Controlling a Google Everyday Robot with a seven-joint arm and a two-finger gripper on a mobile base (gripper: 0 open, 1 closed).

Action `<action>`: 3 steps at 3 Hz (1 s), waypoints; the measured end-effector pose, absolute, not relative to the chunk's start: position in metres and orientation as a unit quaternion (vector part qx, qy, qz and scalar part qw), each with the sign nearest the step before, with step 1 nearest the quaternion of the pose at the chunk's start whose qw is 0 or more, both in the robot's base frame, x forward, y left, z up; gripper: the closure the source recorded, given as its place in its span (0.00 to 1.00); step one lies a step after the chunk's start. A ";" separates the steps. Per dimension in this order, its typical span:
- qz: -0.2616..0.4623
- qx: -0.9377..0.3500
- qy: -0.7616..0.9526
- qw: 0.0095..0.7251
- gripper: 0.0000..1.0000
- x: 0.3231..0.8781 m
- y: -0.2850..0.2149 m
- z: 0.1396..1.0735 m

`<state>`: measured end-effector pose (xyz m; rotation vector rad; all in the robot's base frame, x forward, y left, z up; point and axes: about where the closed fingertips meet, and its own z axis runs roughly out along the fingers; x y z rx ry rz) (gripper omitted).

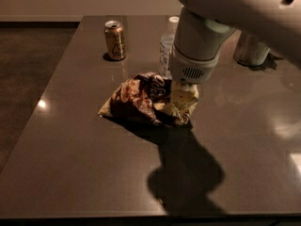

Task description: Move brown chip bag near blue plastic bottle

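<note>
The brown chip bag is crumpled, dark brown and cream-yellow, at the middle of the dark table. My gripper comes down from the large white arm onto the bag's right end and is shut on it; the wrist hides most of the fingers. The blue plastic bottle, clear with a white cap, stands upright just behind the bag, partly hidden by my wrist. The bag's far edge lies close to the bottle's base.
A gold-brown drink can stands at the back left. A pale can stands at the back right, behind the arm. The table has its left edge beside dark floor. The arm's shadow falls toward the front edge.
</note>
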<state>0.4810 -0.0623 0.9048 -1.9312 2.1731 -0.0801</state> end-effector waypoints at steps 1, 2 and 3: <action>-0.010 -0.702 0.705 0.098 0.82 0.486 -0.081 0.907; 0.005 -0.717 0.691 0.085 0.59 0.490 -0.097 0.904; 0.010 -0.714 0.695 0.081 0.36 0.497 -0.108 0.898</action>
